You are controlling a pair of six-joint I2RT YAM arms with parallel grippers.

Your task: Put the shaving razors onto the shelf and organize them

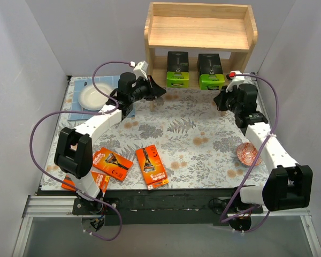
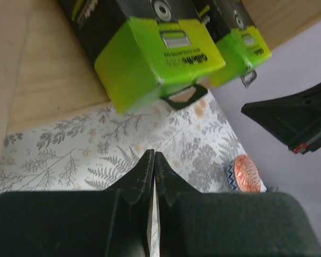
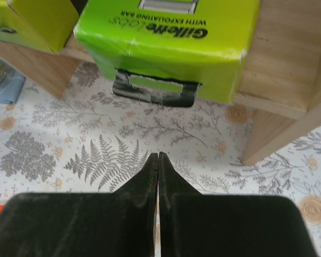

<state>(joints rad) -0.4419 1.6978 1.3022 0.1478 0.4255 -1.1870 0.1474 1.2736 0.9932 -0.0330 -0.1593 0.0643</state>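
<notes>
Two lime-green-and-black razor packs lie flat on the lower tier of the wooden shelf [image 1: 200,33]: the left pack [image 1: 177,69] and the right pack [image 1: 210,71]. Three orange packs lie flat near the front of the table: one [image 1: 152,167] in the middle, one [image 1: 112,163] to its left, one [image 1: 85,182] partly under the left arm. My left gripper [image 1: 159,91] is shut and empty, just left of and in front of the left green pack [image 2: 155,59]. My right gripper [image 1: 219,100] is shut and empty, just in front of the right green pack [image 3: 168,45].
A white plate [image 1: 94,97] sits on a blue mat at the back left. A small red patterned bowl [image 1: 247,153] sits at the right beside the right arm. The shelf's top tier holds nothing. Grey walls close in both sides.
</notes>
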